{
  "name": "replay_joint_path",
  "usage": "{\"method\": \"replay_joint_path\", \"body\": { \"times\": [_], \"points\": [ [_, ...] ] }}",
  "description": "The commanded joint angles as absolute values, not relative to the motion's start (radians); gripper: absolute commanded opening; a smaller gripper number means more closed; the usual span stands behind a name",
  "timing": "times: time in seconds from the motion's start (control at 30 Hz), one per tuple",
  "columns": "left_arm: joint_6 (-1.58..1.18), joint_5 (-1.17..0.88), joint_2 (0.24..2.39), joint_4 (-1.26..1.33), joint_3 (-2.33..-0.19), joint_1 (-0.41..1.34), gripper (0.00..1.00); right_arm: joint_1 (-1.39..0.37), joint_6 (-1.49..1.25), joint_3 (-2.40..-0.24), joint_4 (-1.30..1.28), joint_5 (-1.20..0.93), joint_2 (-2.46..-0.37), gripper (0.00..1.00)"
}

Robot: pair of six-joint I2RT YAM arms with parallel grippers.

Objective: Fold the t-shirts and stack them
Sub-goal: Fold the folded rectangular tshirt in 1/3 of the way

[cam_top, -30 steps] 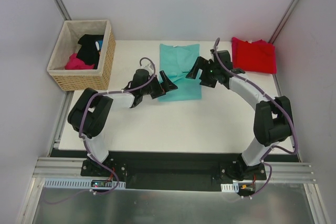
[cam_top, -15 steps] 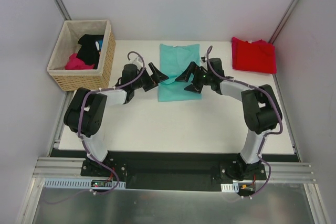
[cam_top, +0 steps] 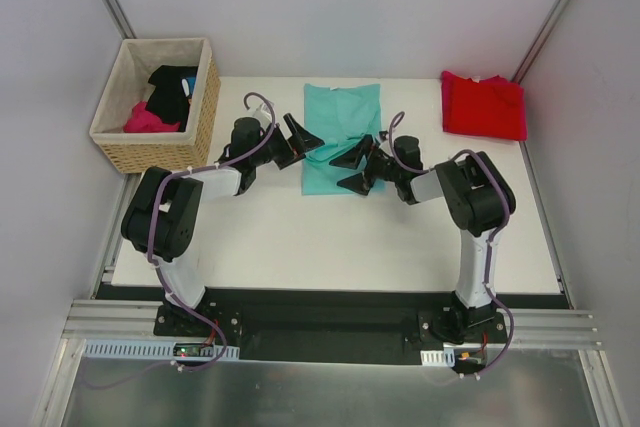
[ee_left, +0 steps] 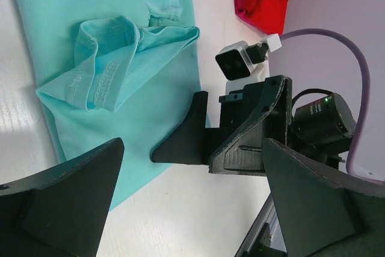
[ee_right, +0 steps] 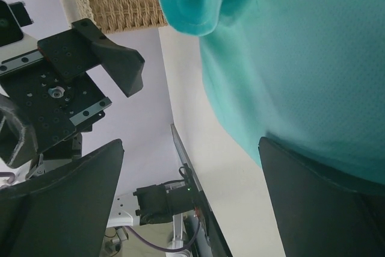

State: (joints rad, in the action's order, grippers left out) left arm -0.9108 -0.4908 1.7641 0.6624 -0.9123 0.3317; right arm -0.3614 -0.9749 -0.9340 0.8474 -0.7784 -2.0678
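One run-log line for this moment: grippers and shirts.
left gripper: open, at teal shirt, left edge | right gripper: open, over its near part | teal shirt: unheld | red shirt: far right, apart

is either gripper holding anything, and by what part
Nothing is held. The left gripper and right gripper both stand open at the sides of the teal shirt, gripping no cloth.

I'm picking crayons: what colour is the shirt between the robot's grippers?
The shirt is teal mint-green, plain; the left wrist view shows it best.
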Motion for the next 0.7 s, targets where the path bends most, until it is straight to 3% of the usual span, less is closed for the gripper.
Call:
{"method": "replay_joint_path", "body": {
  "times": [0.0, 0.37, 0.67],
  "points": [
    [-0.925, -0.525, 1.723, 0.721, -0.951, 0.319, 0.99, -0.345, -0.996, -0.913, 0.996, -0.811, -2.031, 1.00],
    [-0.989, -0.568, 1.861, 0.772, -0.973, 0.324, 0.99, -0.334, -0.989, -0.897, 0.986, -0.802, -1.979, 1.00],
    [-0.939, -0.519, 1.898, 0.663, -0.982, 0.348, 0.99, -0.331, -0.983, -0.896, 0.979, -0.802, -1.991, 1.00]
  ]
}}
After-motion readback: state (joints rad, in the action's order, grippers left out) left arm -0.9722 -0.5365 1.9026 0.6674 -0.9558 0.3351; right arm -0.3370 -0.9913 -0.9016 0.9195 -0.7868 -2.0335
